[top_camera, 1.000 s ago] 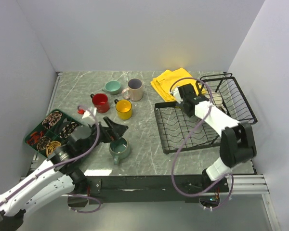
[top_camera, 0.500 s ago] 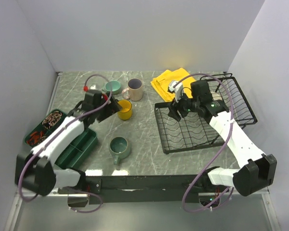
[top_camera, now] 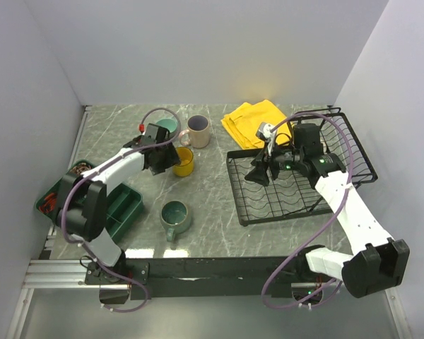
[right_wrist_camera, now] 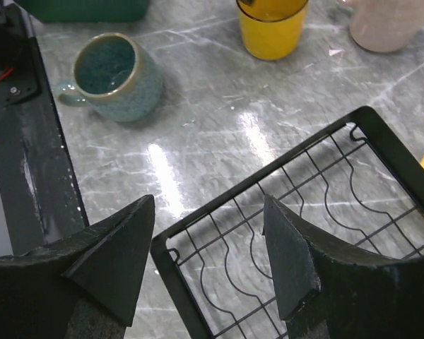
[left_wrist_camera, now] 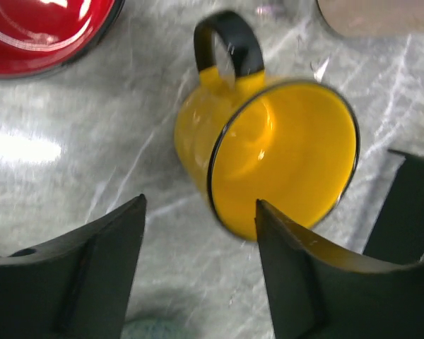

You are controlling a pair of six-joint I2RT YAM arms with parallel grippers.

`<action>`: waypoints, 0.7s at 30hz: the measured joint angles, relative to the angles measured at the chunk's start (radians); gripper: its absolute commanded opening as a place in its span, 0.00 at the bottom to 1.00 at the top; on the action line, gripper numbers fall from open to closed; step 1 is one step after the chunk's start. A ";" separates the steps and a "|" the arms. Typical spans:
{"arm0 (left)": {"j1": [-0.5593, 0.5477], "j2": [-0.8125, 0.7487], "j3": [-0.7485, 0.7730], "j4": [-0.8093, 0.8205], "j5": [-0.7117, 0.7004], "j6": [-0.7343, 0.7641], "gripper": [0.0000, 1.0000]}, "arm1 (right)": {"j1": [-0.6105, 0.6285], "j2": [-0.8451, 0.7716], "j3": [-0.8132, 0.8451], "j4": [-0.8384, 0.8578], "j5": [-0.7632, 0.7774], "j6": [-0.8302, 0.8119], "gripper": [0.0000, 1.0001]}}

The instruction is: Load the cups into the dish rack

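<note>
**Left gripper (left_wrist_camera: 198, 275) wide open, holding nothing; yellow mug (left_wrist_camera: 268, 169) just ahead of it.**
The mug stands on the table (left_wrist_camera: 78, 141) just right of the gripper, one finger (left_wrist_camera: 304, 282) at its rim and its black handle pointing away. The left arm is nearer, stretched far and low. Right gripper (right_wrist_camera: 208, 268) is open and empty over the dish rack (right_wrist_camera: 268, 171), at its near-left corner.

Seen from above, with 12 o'clock pointing away from the arms, the dish rack (top_camera: 290, 201) lay on the table's (top_camera: 212, 191) 3 o'clock side, its raised basket (top_camera: 343, 141) at its 1 o'clock end. A cloth (top_camera: 249, 121) lay just beyond the rack, at its 11 o'clock. The middle mug (top_camera: 184, 162) had the far mug (top_camera: 196, 131) at its 12 o'clock, a cup (top_camera: 167, 126) at 11 and the near mug (top_camera: 174, 217) at 6. A compartment tray (top_camera: 127, 205) lay at the near mug's 9 o'clock. The left gripper (left_wrist_camera: 198, 212) sat at the middle mug's 9 o'clock, and the right gripper (right_wrist_camera: 209, 205) hung over the rack's left edge.
</note>
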 measured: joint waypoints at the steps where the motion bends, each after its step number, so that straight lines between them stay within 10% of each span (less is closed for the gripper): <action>1: -0.001 0.014 0.012 0.000 -0.006 0.000 0.67 | -0.001 -0.005 -0.003 0.002 -0.008 0.000 0.70; 6: -0.010 0.077 0.060 0.003 -0.042 0.007 0.62 | -0.006 -0.014 -0.009 0.005 -0.041 0.000 0.70; 16: -0.014 0.075 0.047 0.034 -0.085 0.031 0.02 | -0.008 -0.030 -0.023 0.012 -0.073 0.000 0.71; 21: -0.014 -0.027 -0.055 0.074 -0.043 0.058 0.01 | -0.009 -0.019 -0.006 -0.033 -0.128 -0.002 0.72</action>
